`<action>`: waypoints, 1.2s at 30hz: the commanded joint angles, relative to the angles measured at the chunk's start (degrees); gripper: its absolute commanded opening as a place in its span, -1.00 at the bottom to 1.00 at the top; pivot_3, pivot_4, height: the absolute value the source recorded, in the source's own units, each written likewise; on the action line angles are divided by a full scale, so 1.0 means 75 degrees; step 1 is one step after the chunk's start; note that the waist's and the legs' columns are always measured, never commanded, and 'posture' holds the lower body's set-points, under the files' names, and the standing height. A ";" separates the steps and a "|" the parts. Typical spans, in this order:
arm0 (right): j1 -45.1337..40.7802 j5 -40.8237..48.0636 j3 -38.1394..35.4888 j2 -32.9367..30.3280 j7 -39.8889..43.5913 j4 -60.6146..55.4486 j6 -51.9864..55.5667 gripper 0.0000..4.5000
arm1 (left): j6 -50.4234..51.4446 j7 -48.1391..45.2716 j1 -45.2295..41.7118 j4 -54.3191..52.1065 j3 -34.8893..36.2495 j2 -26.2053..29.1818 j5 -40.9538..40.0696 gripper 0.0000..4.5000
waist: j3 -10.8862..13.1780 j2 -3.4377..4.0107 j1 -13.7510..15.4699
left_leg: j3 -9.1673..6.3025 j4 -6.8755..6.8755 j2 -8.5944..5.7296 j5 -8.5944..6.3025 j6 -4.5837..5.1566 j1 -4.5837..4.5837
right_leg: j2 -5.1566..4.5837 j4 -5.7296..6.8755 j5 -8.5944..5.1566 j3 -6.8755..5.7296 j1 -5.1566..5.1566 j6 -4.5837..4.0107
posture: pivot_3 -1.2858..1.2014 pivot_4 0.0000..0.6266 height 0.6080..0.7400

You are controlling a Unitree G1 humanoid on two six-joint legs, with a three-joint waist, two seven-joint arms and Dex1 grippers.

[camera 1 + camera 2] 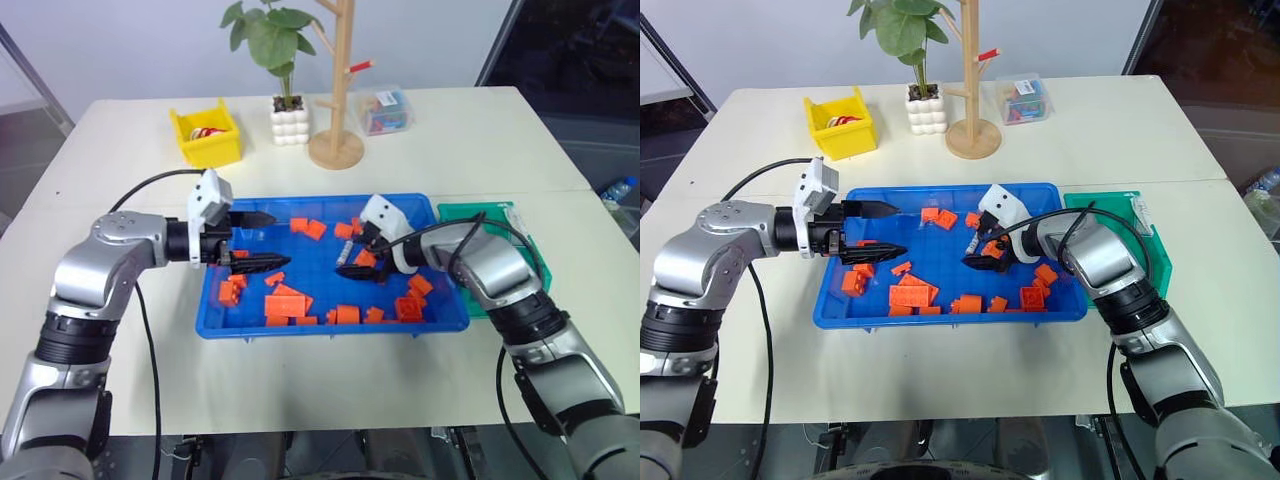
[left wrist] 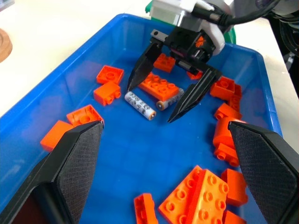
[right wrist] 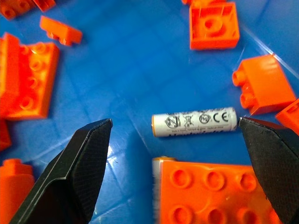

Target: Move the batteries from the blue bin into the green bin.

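The blue bin lies mid-table and holds many orange bricks. Two batteries lie side by side on its floor, one next to the other, which rests against a brick. My right gripper hangs open just over them, one finger on each side. The right wrist view shows one battery between the open fingers, untouched. My left gripper stands open and empty over the bin's left part, pointing toward the right gripper. The green bin sits against the blue bin's right side.
At the back of the table stand a yellow bin, a potted plant, a wooden stand and a clear lidded box. Loose bricks crowd the blue bin's front and right.
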 commanded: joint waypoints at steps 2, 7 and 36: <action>-0.0354 -0.0259 0.0052 0.0174 0.0140 0.0445 -0.0348 0.98 | 0.0054 0.0154 0.0071 -0.0433 0.0231 0.0122 -0.0181 1.00 | 0.0000 0.0000 -0.0012 | 0.0000 0.0000 0.0000 0.0000 0.0000 0.0000 | 0.0000 0.0001 0.0000 0.0000 -0.0001 0.0000 | 0.03 -0.52 1.00; -0.0359 -0.0434 0.0109 0.0245 0.0222 0.0624 -0.0472 0.88 | 0.0096 0.0336 0.0165 -0.0577 0.0288 0.0124 -0.0260 1.00 | 0.0000 0.0000 -0.0009 | 0.0000 -0.0001 0.0001 0.0000 0.0000 0.0000 | 0.0000 0.0002 0.0001 0.0000 -0.0003 -0.0001 | 0.03 -0.52 1.00; -0.1032 0.0153 -0.2030 -0.1237 -0.0055 -0.1821 0.1719 0.00 | -0.1604 -0.0280 -0.1647 0.2167 -0.0773 -0.1440 0.0474 1.00 | 0.0000 0.0000 0.0077 | 0.0001 0.0004 -0.0003 0.0001 -0.0001 -0.0012 | -0.0001 -0.0006 0.0003 0.0000 -0.0004 -0.0002 | 0.03 -0.52 1.00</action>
